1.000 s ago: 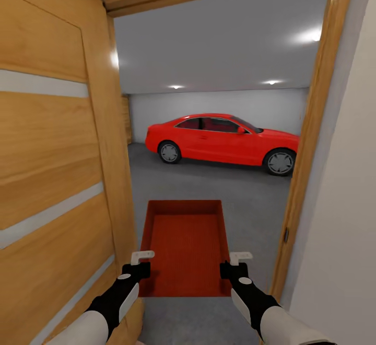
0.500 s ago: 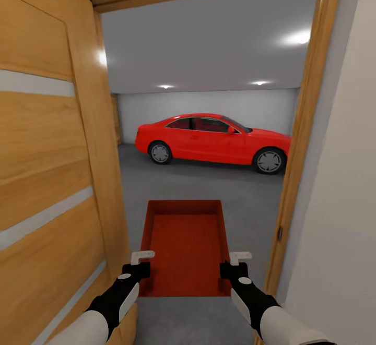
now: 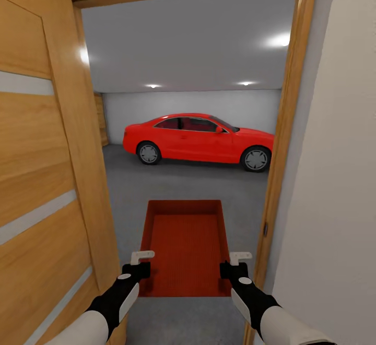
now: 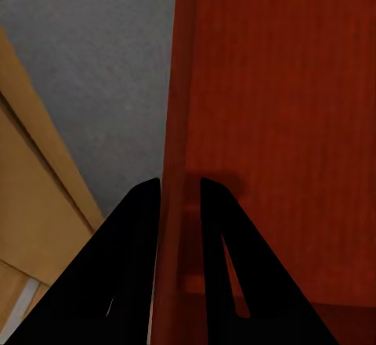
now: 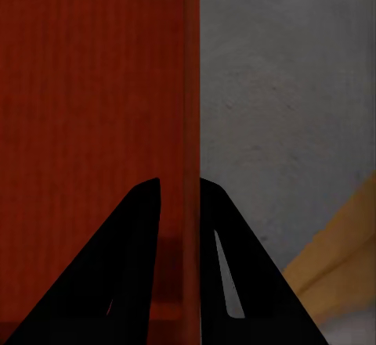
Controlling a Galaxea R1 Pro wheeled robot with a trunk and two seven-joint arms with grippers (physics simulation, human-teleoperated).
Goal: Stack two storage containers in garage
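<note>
We carried one orange-red bin (image 3: 186, 246), our left claw (image 3: 141, 257) and right claw (image 3: 240, 257) holding its side walls, at the garage doorway (image 3: 284, 126); placing and stacking were left.

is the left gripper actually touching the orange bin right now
Touching. In the left wrist view the left gripper has its jaws on either side of the storage container's side wall, the left-hand finger against it and a gap at the right-hand one.

The storage container (image 3: 184, 246) looks like matt orange-red plastic with a finely ribbed bottom. Left of it, the door (image 3: 42, 178) is smooth light wood with pale glass strips. Under it, the floor (image 3: 183, 188) is rough, mottled grey concrete. Beyond it, the car (image 3: 198, 141) has glossy red paint
</note>
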